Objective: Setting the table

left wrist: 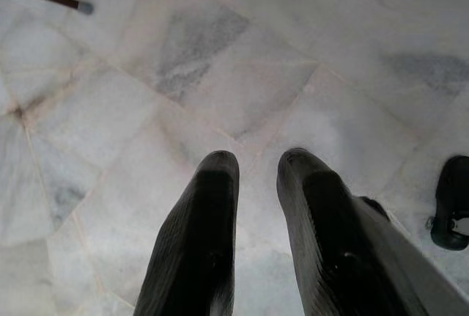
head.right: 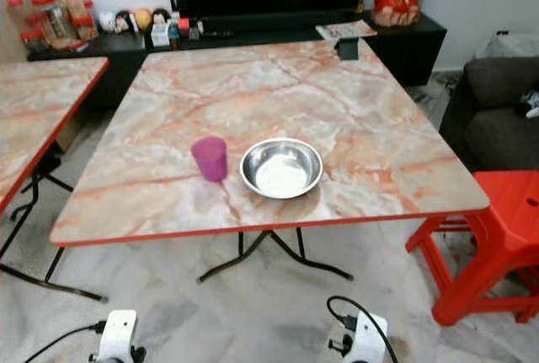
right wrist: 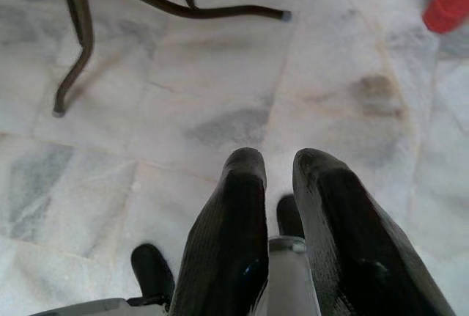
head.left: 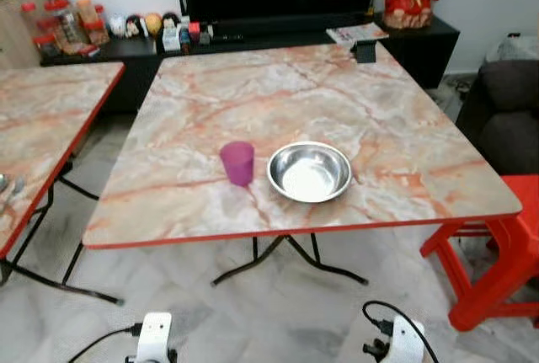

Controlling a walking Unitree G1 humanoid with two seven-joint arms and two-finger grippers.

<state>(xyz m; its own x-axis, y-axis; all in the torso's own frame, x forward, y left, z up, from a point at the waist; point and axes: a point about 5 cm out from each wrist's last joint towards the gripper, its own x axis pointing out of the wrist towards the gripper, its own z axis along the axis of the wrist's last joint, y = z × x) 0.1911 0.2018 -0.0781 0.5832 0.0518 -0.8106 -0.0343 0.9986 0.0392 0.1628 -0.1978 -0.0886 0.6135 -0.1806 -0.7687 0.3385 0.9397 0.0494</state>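
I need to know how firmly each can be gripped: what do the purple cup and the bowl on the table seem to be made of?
The purple cup looks like plastic: evenly coloured, slightly translucent, matte, with no glare. The bowl looks like stainless steel: silvery and polished, with bright reflections inside and a thin shiny rim. It is probably slippery, though the pictures cannot confirm that. Both stand side by side near the front edge of the marble-patterned table.

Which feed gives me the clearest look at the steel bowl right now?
The left eye view: the steel bowl sits large and unobstructed near the table's front edge, beside the purple cup. The right eye view shows it equally whole, slightly smaller. Both wrist views face the floor tiles instead.
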